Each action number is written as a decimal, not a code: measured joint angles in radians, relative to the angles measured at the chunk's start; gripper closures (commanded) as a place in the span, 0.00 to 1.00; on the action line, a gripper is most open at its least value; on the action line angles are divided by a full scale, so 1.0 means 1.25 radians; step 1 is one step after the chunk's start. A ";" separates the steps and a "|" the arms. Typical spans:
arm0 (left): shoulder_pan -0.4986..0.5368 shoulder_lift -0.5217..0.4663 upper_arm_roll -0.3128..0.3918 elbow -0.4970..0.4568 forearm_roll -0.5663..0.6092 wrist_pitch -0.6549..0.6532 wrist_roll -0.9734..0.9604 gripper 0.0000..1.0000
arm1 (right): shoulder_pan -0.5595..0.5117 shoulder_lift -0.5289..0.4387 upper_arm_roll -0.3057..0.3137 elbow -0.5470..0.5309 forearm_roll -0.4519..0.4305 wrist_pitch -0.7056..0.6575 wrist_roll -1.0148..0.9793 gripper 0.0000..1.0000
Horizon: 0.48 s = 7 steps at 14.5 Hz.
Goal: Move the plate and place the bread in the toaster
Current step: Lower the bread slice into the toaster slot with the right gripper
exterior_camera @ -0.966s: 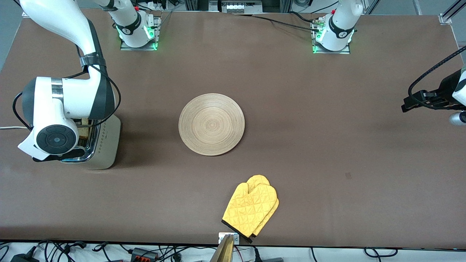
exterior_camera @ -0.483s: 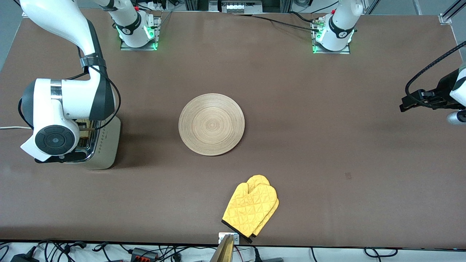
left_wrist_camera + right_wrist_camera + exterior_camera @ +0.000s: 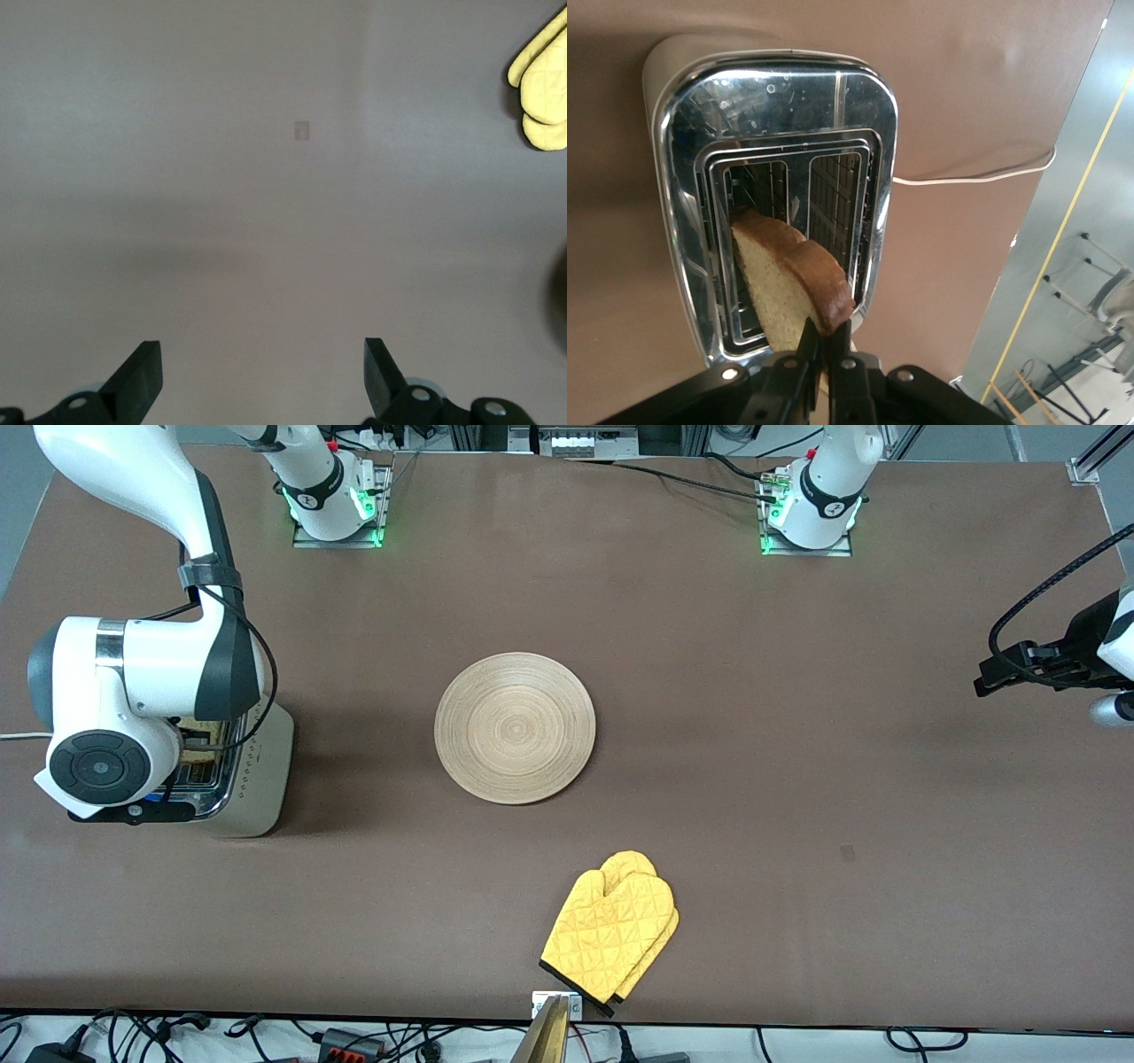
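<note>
The toaster stands near the right arm's end of the table, and its chrome top fills the right wrist view. My right gripper is over the toaster, shut on the crust of the bread. The slice hangs tilted, with its lower end at the mouth of one slot. In the front view the right wrist hides the gripper, and only a sliver of bread shows. The wooden plate lies bare at the table's middle. My left gripper is open and empty, waiting above the table at the left arm's end.
A yellow oven mitt lies near the table's front edge, nearer to the camera than the plate; it also shows in the left wrist view. The toaster's white cord runs off the table's end.
My right hand has turned a little with the bread over the toaster. The left arm has barely moved.
</note>
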 measured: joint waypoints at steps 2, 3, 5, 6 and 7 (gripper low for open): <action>-0.002 -0.006 -0.005 0.000 0.000 -0.007 0.000 0.00 | 0.000 0.000 0.000 0.004 0.009 0.003 0.020 1.00; -0.003 -0.007 -0.005 0.000 0.000 -0.007 0.000 0.00 | 0.000 0.000 0.000 0.009 0.010 0.005 0.022 1.00; -0.003 -0.007 -0.005 0.000 0.000 -0.007 0.000 0.00 | 0.000 -0.001 0.000 0.017 0.015 0.005 0.024 1.00; -0.003 -0.007 -0.005 0.000 0.000 -0.007 0.000 0.00 | 0.000 -0.001 -0.001 0.018 0.016 0.005 0.025 1.00; -0.003 -0.007 -0.006 0.000 0.000 -0.007 0.000 0.00 | -0.001 -0.001 -0.002 0.018 0.017 0.005 0.025 1.00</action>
